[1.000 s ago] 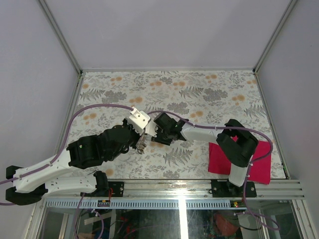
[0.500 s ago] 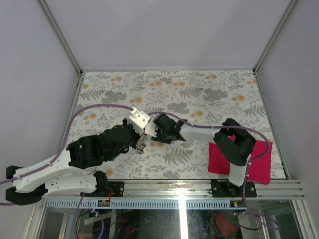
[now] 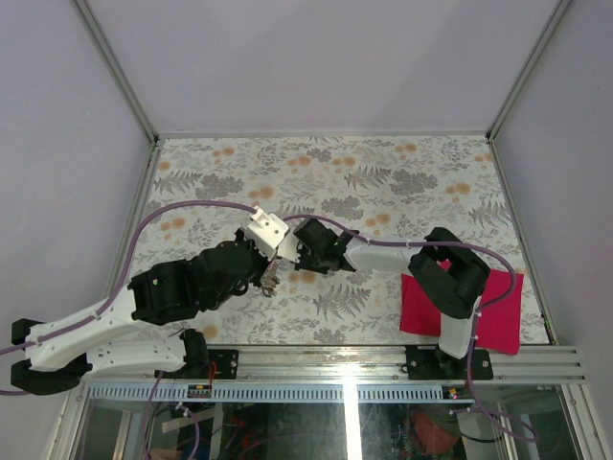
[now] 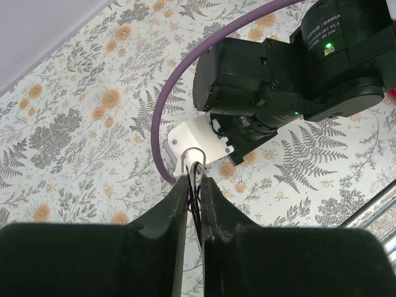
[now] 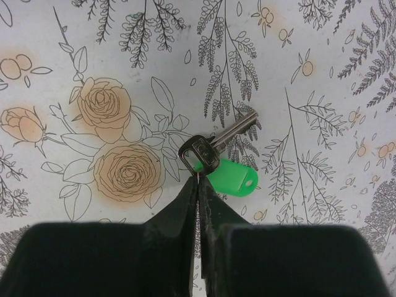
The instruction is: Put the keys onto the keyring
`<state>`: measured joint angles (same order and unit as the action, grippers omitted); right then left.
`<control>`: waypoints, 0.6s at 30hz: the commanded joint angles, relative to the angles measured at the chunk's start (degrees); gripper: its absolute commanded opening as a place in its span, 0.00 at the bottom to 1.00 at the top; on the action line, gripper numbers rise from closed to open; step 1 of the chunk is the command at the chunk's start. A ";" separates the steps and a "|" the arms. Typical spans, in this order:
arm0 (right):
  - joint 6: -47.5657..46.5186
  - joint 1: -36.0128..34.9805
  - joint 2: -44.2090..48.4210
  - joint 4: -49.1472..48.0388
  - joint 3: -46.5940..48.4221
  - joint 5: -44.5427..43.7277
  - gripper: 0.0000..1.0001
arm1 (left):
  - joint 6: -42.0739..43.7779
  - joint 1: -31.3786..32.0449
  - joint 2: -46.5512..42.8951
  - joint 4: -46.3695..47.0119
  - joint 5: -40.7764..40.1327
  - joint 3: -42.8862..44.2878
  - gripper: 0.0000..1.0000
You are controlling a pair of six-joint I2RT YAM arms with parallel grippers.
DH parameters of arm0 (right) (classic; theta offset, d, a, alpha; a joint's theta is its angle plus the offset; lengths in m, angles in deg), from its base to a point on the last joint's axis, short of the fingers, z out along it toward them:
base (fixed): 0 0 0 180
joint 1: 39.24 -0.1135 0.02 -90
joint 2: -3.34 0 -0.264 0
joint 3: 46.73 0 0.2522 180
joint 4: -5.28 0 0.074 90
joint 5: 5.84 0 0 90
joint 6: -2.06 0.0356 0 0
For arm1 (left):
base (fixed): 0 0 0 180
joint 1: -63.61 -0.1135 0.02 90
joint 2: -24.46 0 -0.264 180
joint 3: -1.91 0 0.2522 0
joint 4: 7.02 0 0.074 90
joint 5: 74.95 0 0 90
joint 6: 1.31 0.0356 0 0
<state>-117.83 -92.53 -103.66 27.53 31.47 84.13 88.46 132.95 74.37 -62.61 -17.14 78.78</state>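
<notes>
From above, the left gripper is hovering over the counter and the right gripper is down close to it. At the left wrist, jaws are pinching the keyring, its loop poking out. At the right wrist, jaws are shut just by the green-tagged key; its hole likely needs easing squarely onto the wire's end.

We see soft, bright, even light. Shadows on the counter are faint. The wrist pictures go dark and blurry at the near edge.

lab: aluminium frame, grey walls
</notes>
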 commanded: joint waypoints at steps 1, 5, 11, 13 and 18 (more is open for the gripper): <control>1.89 -0.08 0.88 -0.37 -0.20 0.00 0.00 | -0.05 0.06 -0.34 0.97 -1.49 2.53 0.00; 4.31 0.01 3.91 -0.92 -0.86 0.92 0.00 | 0.18 0.02 -0.07 1.03 -1.47 3.01 0.00; 11.20 1.23 8.36 0.76 -0.43 3.30 0.00 | 0.41 0.08 0.11 1.11 -1.29 3.43 0.00; 14.74 2.31 10.11 2.40 -0.29 5.34 0.00 | 0.50 0.09 -0.25 1.33 -1.09 3.38 0.00; 24.75 6.56 15.52 7.33 0.12 15.50 0.00 | 0.52 0.08 -1.15 2.11 -0.52 3.09 0.00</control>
<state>-102.94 -89.36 -95.55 31.23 30.42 90.40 88.51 132.95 74.50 -63.22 -17.25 79.83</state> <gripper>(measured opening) 0.010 0.109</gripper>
